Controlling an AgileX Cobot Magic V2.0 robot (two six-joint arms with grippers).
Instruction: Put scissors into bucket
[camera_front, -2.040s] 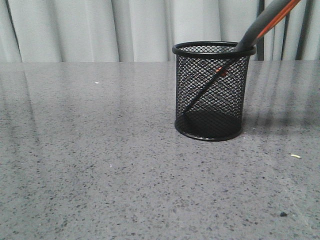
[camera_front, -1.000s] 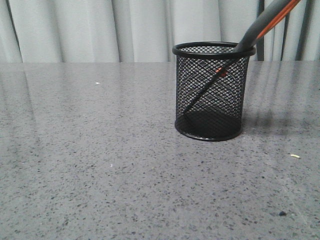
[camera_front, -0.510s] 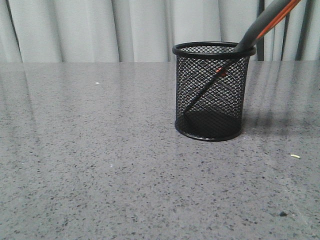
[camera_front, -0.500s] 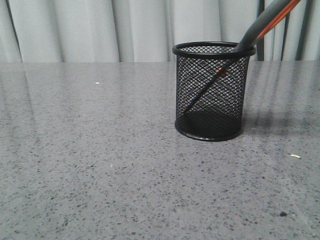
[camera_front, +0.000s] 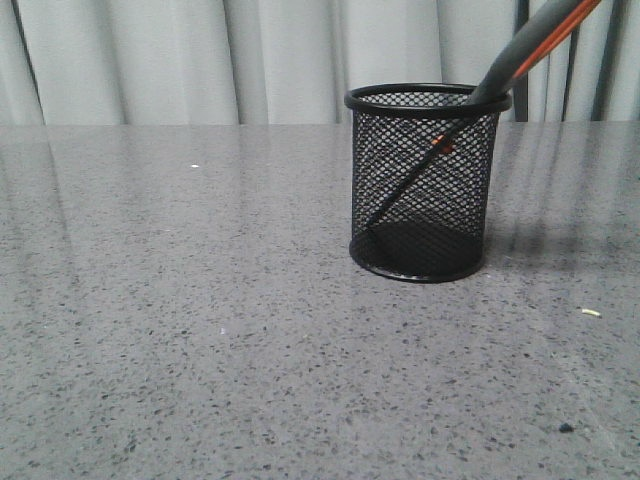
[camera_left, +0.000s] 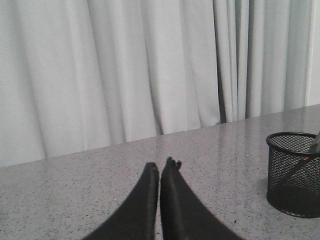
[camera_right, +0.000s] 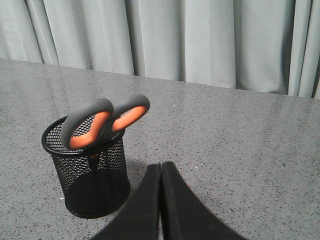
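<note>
The bucket (camera_front: 423, 180), a black wire-mesh cup, stands upright on the grey table. The scissors (camera_front: 520, 50) stand inside it, blades down, leaning against its right rim, grey and orange handles sticking out above. In the right wrist view the handles (camera_right: 102, 122) rise over the bucket (camera_right: 90, 175). In the left wrist view the bucket (camera_left: 292, 172) stands at the far right. My left gripper (camera_left: 161, 167) is shut and empty, away from the bucket. My right gripper (camera_right: 160, 167) is shut and empty, beside the bucket and apart from it. Neither gripper shows in the front view.
The speckled grey table (camera_front: 200, 300) runs back to a pale curtain (camera_front: 200, 60). A small pale crumb (camera_front: 591, 313) and a dark speck (camera_front: 567, 428) lie on the table to the front right of the bucket.
</note>
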